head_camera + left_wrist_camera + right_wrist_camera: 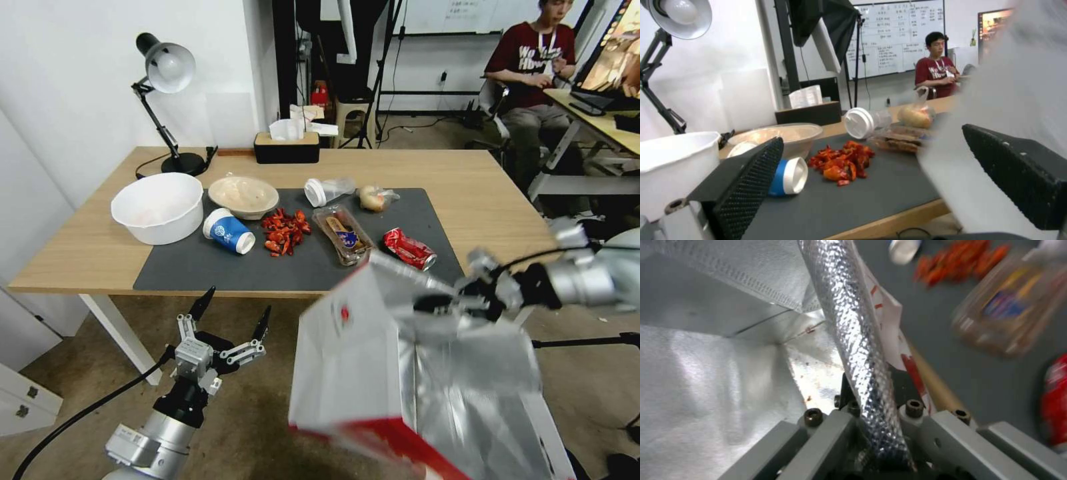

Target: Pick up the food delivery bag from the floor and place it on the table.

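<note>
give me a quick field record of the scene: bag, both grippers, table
bag: food delivery bag, held off the floor, tilted, by the table's front edge, foil lining showing
right gripper: right gripper, shut on the bag's top rim
left gripper: left gripper, open, holding nothing, low in front of the table, left of the bag
table: table, with a grey mat carrying two bowls, a blue cup, red chilli pieces and a crushed red can
</note>
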Motion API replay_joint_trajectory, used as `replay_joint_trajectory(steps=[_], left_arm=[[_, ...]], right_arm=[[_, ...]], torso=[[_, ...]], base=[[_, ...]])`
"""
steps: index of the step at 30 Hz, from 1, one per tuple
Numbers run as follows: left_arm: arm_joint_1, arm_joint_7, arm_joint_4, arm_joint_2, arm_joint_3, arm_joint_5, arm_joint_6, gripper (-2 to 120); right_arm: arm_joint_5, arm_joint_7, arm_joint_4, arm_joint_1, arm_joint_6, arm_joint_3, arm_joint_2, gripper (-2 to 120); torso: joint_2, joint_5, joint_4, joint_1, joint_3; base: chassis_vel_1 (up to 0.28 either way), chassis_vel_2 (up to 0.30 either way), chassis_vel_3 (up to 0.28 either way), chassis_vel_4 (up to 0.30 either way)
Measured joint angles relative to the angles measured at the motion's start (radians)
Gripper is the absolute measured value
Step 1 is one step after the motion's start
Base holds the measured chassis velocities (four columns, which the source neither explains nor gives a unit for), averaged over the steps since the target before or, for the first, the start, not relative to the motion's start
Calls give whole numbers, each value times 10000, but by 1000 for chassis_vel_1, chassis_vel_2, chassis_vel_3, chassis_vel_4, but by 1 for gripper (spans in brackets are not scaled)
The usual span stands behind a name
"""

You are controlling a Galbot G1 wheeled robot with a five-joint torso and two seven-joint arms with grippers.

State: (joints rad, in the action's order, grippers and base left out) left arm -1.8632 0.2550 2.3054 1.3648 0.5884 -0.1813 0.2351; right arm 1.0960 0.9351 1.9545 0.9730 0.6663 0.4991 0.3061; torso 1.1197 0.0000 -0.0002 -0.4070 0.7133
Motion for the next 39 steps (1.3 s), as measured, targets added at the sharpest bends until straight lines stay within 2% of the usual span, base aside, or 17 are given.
replay_joint_trajectory(steps=[4,7,8,11,12,14,16,18,19,22,23,26,27,30,31,34,39], left_arm=[[-21,-9,24,0,2,0,13,100],[-45,-12,53,-6,0,-6,23,100],[-45,-12,53,-6,0,-6,23,100],[-64,-17,58,-35,7,-7,31,100],[-64,-17,58,-35,7,-7,31,100],[-89,-36,64,-44,25,-7,43,100],[-96,-39,65,-43,28,-7,47,100],[-104,-43,69,-35,30,-6,56,100],[-104,-43,69,-35,30,-6,56,100],[-106,-46,67,-17,18,6,64,100],[-106,-46,67,-17,18,6,64,100],[-109,-52,33,-22,12,17,82,100],[-109,-52,33,-22,12,17,82,100],[-103,-76,-4,-49,21,12,89,100],[-103,-76,-4,-49,21,12,89,100],[-97,-87,-22,-77,46,-5,90,100],[-73,-102,-51,-87,65,-24,89,100]], right_arm=[[1144,-875,-142,-235,347,556,2,0],[2575,-2238,-261,-332,524,958,-78,0],[2575,-2238,-261,-332,524,958,-78,0],[3795,-3670,-301,-536,541,1040,-95,0],[3795,-3670,-301,-536,541,1040,-95,0],[4842,-4941,-402,-864,546,1023,-95,0],[5276,-5445,-473,-1059,546,938,-95,0],[6176,-6622,-738,-1689,546,517,-87,0],[6176,-6622,-738,-1689,546,517,-87,0],[7307,-8591,-1304,-3110,542,-431,-25,0],[7307,-8591,-1304,-3110,542,-431,-25,0],[8174,-10339,-2091,-5127,536,-2135,57,0],[8174,-10339,-2091,-5127,536,-2135,57,0],[8424,-11264,-2927,-7015,532,-3686,205,0],[8424,-11264,-2927,-7015,532,-3686,205,0],[8872,-12467,-3468,-8330,530,-4880,543,0],[9132,-13313,-3714,-8668,530,-5366,829,0]], torso=[[-3,-3,2,3,-3],[-8,0,1,3,-4],[-8,0,1,3,-4],[-10,0,2,6,-6],[-10,0,2,6,-6],[-13,1,1,6,-6],[-14,-1,1,6,-7],[-14,0,1,8,-8],[-14,0,1,8,-8],[-16,1,0,8,-9],[-16,1,0,8,-9],[-17,0,4,8,-10],[-17,0,4,8,-10],[-18,-1,0,7,-9],[-18,-1,0,7,-9],[-19,-1,2,10,-11],[-20,0,4,8,-10]], base=[[0,0,0,0],[0,0,0,0],[0,0,0,0],[0,0,0,0],[0,0,0,0],[0,0,0,0],[0,0,0,0],[0,0,0,0],[0,0,0,0],[0,0,0,0],[0,0,0,0],[0,0,0,0],[0,0,0,0],[0,0,0,0],[0,0,0,0],[0,0,0,0],[0,0,0,0]])
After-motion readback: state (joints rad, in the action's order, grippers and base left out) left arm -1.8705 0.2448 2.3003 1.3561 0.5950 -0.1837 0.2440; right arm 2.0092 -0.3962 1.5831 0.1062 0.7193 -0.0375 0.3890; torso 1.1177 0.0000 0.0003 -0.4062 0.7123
